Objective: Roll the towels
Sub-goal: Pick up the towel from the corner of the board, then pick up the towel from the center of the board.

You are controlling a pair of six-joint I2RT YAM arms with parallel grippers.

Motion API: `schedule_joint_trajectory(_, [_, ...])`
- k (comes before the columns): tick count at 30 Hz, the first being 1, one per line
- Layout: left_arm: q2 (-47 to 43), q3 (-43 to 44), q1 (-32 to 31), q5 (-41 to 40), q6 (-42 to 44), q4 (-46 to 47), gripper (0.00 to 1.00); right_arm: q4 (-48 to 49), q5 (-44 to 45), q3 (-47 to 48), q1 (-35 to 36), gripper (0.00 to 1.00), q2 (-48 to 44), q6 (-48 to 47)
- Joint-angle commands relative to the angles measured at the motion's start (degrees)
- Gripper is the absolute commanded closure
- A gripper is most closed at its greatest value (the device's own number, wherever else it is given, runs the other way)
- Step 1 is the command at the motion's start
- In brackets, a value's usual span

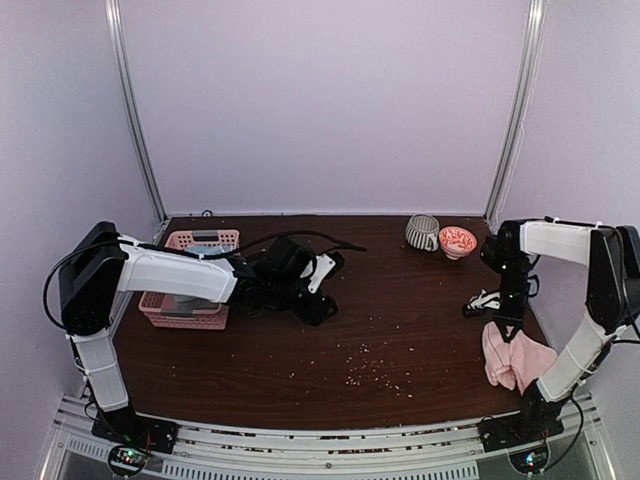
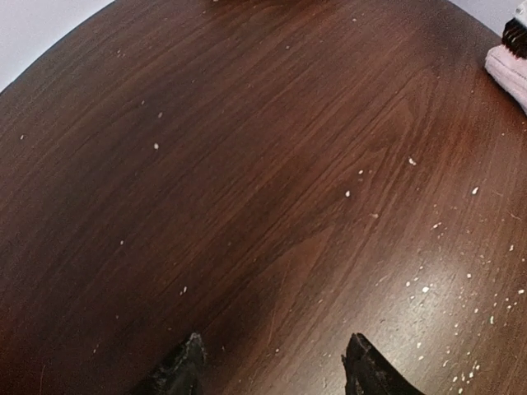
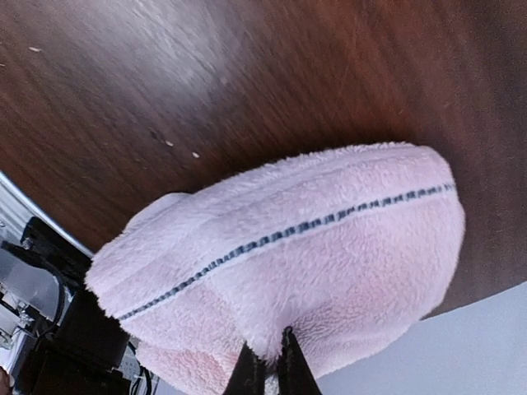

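Near the counter's (image 1: pixel 400 310) right edge, close to its front right corner, the pink towel (image 1: pixel 515 360) lies bunched, with the right arm's fingers (image 3: pixel 268 370) pinched shut on its fluffy fold. Left of centre, beside the pink basket (image 1: pixel 190 290), the left arm's fingers (image 2: pixel 366 370) stand apart over bare, crumb-flecked wood, holding nothing.
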Motion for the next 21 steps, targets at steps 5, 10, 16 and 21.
schedule_joint_trajectory(5, [-7.63, -2.45, 1.00, -17.79, -4.55, 0.43, 0.40, -1.82, -16.09, 30.50, 19.78, 1.00, 5.12, 4.33])
schedule_joint_trajectory(10, [-13.76, -2.08, 2.29, -29.00, -6.11, -2.29, 0.39, -2.56, -24.49, 52.46, 29.60, 1.00, 9.53, 3.38])
schedule_joint_trajectory(16, [-21.59, -8.04, 2.49, -36.59, -6.51, 1.36, 0.37, 14.01, -21.47, 27.91, 28.00, 0.82, -2.75, 3.26])
schedule_joint_trajectory(21, [-21.87, -10.20, 2.85, -34.46, -5.55, 2.95, 0.36, 20.71, -20.49, 8.21, 23.38, 0.73, -3.54, 5.52])
